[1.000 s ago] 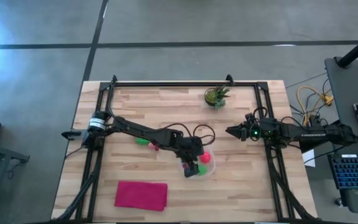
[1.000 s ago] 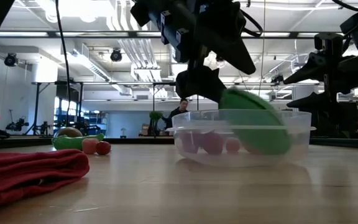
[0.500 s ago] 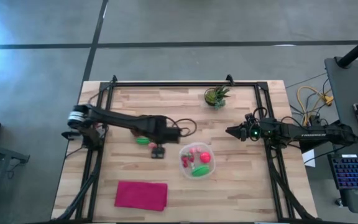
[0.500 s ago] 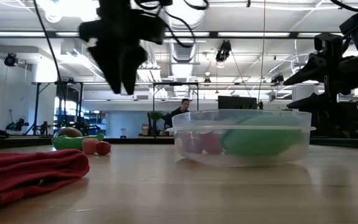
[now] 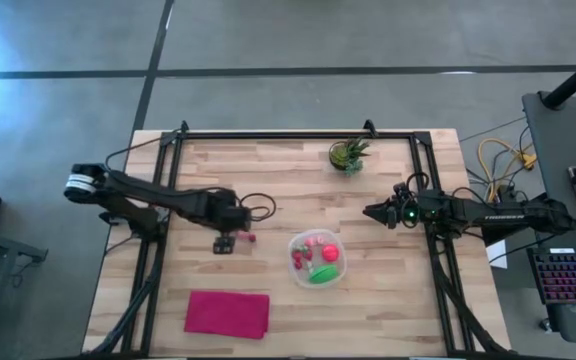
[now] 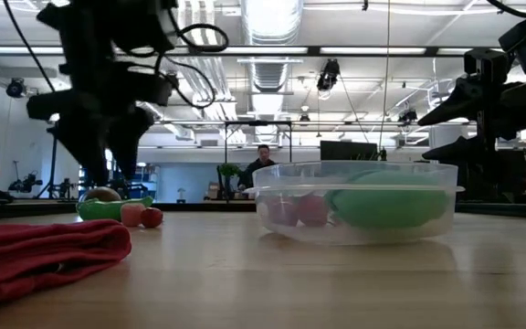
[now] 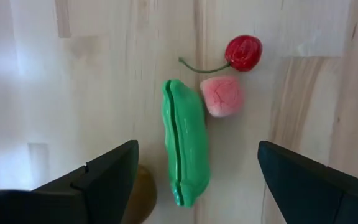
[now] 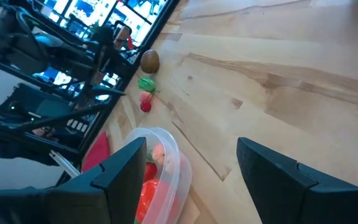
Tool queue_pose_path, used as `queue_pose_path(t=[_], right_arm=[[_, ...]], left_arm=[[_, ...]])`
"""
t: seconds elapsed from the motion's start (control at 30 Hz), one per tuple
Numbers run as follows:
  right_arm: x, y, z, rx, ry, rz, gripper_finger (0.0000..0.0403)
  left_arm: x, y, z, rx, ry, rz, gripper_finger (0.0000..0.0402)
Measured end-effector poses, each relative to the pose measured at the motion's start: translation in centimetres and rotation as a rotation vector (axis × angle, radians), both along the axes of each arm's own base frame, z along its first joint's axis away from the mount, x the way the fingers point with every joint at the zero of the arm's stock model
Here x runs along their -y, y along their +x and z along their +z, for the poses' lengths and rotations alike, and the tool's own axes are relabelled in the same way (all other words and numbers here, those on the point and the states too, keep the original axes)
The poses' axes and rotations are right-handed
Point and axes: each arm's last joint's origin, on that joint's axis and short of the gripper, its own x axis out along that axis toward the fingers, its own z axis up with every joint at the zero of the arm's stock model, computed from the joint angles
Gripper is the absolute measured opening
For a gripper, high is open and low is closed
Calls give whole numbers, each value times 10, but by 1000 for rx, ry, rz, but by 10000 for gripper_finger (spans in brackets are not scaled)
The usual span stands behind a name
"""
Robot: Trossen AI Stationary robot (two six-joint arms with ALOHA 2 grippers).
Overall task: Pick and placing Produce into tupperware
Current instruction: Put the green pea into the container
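Observation:
My left gripper (image 5: 226,243) hangs open over the loose produce on the table's left half, fingers pointing down. In the left wrist view a green pod (image 7: 184,151) lies on the wood between the finger lines. Beside it are a pink piece (image 7: 222,95) and a red cherry (image 7: 243,52). A brown oval (image 7: 140,199) is half hidden behind one finger. The clear tupperware (image 5: 316,258) sits at the table's middle and holds red, pink and green pieces. My right gripper (image 5: 371,211) waits open at the right, above the table.
A folded magenta cloth (image 5: 226,312) lies near the table's near edge, left of the tupperware. A small potted plant (image 5: 348,155) stands by the far edge. Black frame rails run along the table's left, right and far sides. Bare wood lies between the tupperware and my right gripper.
My left gripper let go of a large green piece inside the tupperware and swung toward the table's left and slightly far. It now hovers over the loose produce. The green piece has settled in the container. My right arm kept still.

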Motion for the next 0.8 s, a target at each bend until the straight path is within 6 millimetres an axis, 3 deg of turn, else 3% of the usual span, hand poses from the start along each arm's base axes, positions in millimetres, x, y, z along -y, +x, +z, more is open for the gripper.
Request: queue_pose_path(t=[0.2, 0.5, 0.67, 0.8], right_arm=[[0, 0, 0, -1, -5, 2, 242], [0, 0, 0, 0, -5, 1, 242], [0, 0, 0, 2, 10, -4, 242], [0, 0, 0, 2, 12, -4, 242]], left_arm=[[-4, -16, -22, -22, -25, 34, 315], [-10, -10, -48, -87, -24, 66, 315], [-11, -7, -53, -109, -61, 63, 312], [-12, -6, -52, -105, -70, 62, 287]])
